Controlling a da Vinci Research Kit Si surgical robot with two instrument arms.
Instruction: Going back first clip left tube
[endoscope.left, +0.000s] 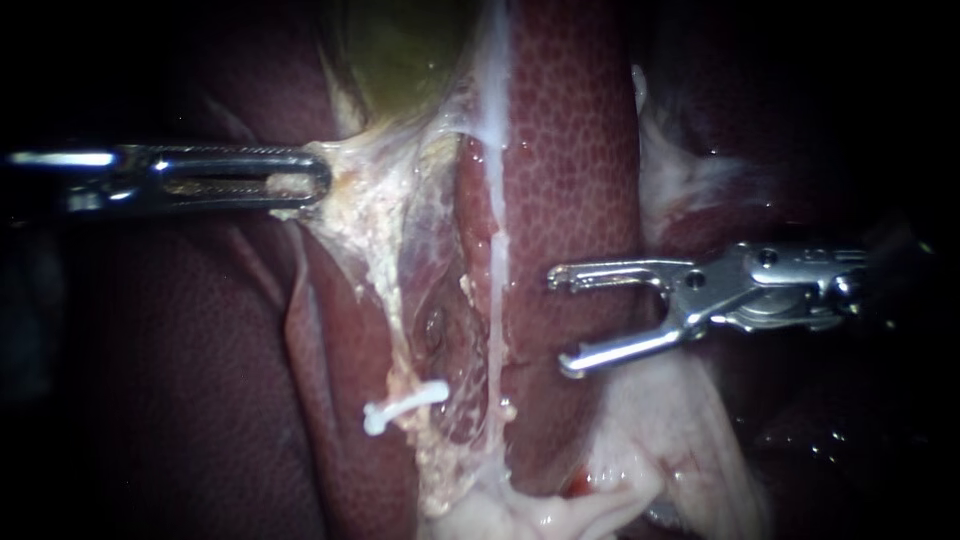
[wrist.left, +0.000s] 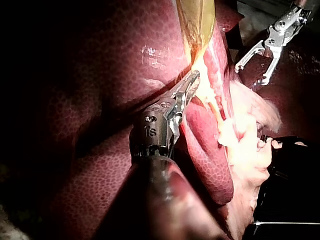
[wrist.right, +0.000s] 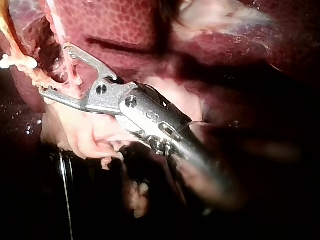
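Surroundings dark; light pools at centre, edges fade to black.

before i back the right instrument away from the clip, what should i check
1. right instrument open and holding nothing: ok
2. clip sitting across the left tube: ok
3. gap showing between the right instrument and the clip: ok
4. left instrument shut on the tissue it stretches: ok
5. clip fully closed around the left tube: cannot tell
6. way back for the right instrument free of tissue: cannot tell
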